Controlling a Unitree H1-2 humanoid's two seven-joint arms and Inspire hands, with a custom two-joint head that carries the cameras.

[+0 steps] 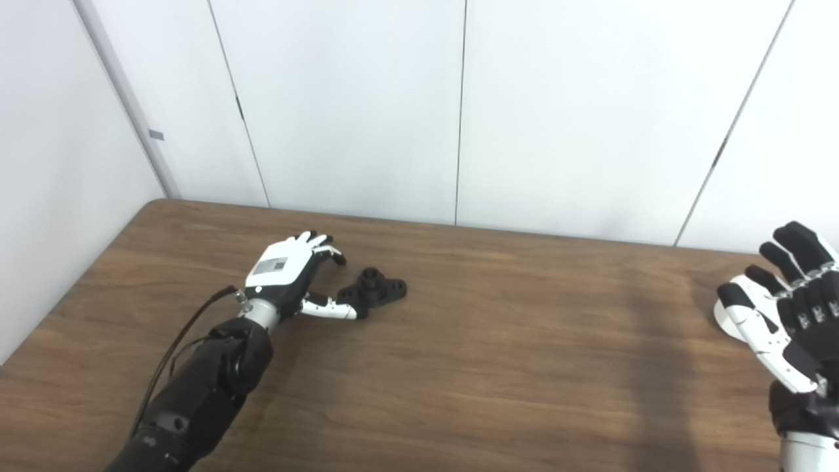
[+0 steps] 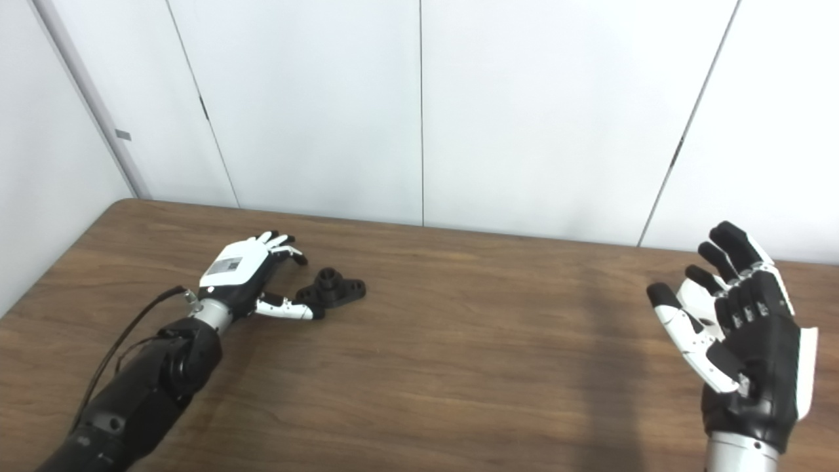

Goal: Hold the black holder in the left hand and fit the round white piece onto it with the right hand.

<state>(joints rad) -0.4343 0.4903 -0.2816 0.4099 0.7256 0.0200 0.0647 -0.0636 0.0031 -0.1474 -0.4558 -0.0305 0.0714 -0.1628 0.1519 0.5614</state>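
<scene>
In the left eye view, the left hand [image 1: 288,272] lies low over the brown tabletop [image 1: 498,341], back of the hand up, its fingers [image 1: 319,243] spread and holding nothing. The black holder [image 1: 375,288] sits flat on the wood just beside that hand, on its thumb side; the thumb tip reaches to the holder's near edge, and whether the two actually touch cannot be told. The holder shows a short round post rising from a flat base with lobes at either end. At the far right edge the right hand [image 1: 790,308] is raised, palm turned inward, with its fingers apart and empty. Behind its thumb a rounded white shape, the round white piece [image 1: 726,322], peeks out on the tabletop, mostly hidden by the hand. In the right eye view, the same left hand [image 2: 246,272] rests with open fingers beside the black holder, which stands clear between the thumb and the outstretched fingertips, not enclosed by them. The right hand appears whole here, upright, fingers splayed and grasping nothing, well apart from the holder across the tabletop. A sliver of white shows between its thumb and fingers; whether it belongs to the white piece or to the hand cannot be told.
</scene>
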